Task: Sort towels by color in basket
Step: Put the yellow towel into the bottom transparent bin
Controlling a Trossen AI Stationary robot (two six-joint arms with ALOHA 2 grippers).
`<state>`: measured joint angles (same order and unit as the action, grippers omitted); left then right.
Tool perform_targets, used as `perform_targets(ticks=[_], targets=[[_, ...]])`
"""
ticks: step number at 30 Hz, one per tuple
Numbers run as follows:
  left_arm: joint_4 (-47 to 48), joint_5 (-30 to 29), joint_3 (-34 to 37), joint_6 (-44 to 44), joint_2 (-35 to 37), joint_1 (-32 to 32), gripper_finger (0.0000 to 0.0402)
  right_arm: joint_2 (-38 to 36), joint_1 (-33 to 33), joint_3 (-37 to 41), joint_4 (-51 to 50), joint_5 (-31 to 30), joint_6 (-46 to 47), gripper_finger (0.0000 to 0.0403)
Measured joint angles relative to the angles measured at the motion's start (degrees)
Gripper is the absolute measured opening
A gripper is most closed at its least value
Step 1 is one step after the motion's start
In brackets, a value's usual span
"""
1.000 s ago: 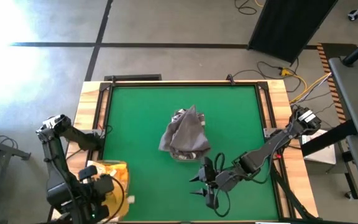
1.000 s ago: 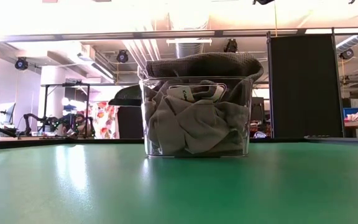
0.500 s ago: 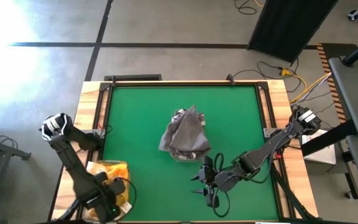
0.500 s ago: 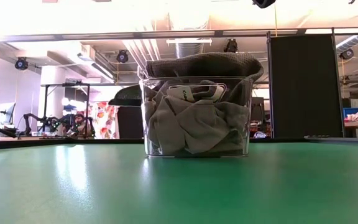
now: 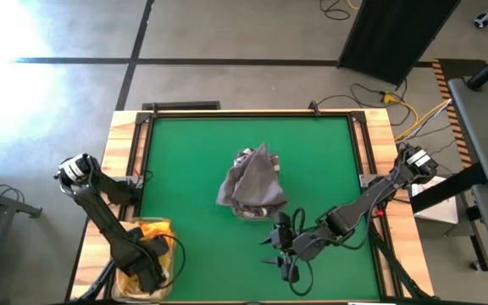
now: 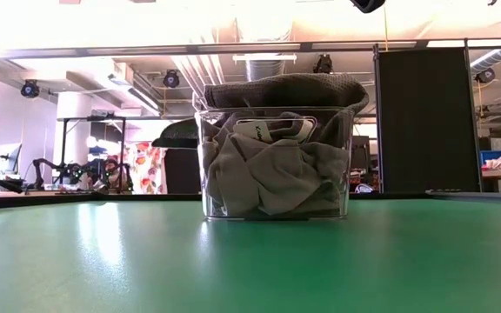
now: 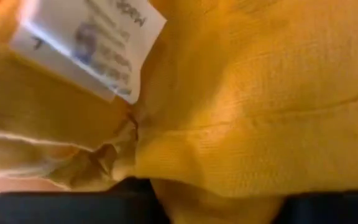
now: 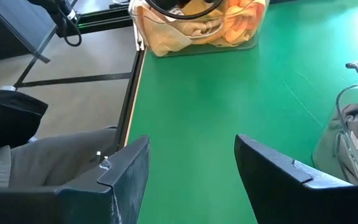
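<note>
Right now the yellow towels [image 5: 153, 233] sit in a clear bin [image 8: 197, 46] at the table's near left corner, and the grey towels [image 5: 251, 180] are heaped in a second clear bin [image 6: 276, 162] at the middle of the green table [image 5: 193, 161], the top one draped over its rim. My left gripper [image 5: 146, 271] is plunged down into the yellow bin; its wrist camera is filled with yellow cloth [image 7: 260, 106] and a white care label [image 7: 86, 43] pressed close, so I cannot tell whether the fingers are apart or closed on anything. My right gripper [image 8: 191, 168] waits low over the table near the front edge, right of the grey bin, fingers partly open with nothing between them.

I judge the sorting is nearly finished: each colour appears to be in its own bin, and no loose towel shows on the table. The step in hand looks like tucking or letting go of the last yellow towel. Next I would want to lift the left arm straight up and check that no cloth comes with it.
</note>
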<state>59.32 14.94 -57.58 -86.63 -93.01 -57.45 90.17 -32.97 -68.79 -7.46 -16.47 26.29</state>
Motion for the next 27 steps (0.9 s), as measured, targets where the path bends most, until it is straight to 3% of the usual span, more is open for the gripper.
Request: perform_targets(ticks=[8,14,17,21,27], targets=[[0.98,0.52,-6.11,4.36,0.02,-0.09,0.0185,0.00,0.00,0.04,-1.52,-0.01,0.08,0.0256],[17.86,-3.80,-16.02,4.45,0.02,-0.09,0.0210,0.00,0.00,0.07,-1.55,0.00,0.08,0.0270],[25.64,-5.25,-21.03,4.15,0.04,-0.09,0.0216,0.00,0.00,0.07,-1.55,0.00,0.09,0.0274],[27.45,-9.08,-25.19,4.09,0.28,-0.11,0.0215,0.00,0.00,0.07,-1.73,0.00,0.21,0.0273],[27.12,-11.94,-24.23,4.42,0.31,-0.02,0.0179,0.02,0.00,0.08,-2.26,0.00,0.17,0.0261]])
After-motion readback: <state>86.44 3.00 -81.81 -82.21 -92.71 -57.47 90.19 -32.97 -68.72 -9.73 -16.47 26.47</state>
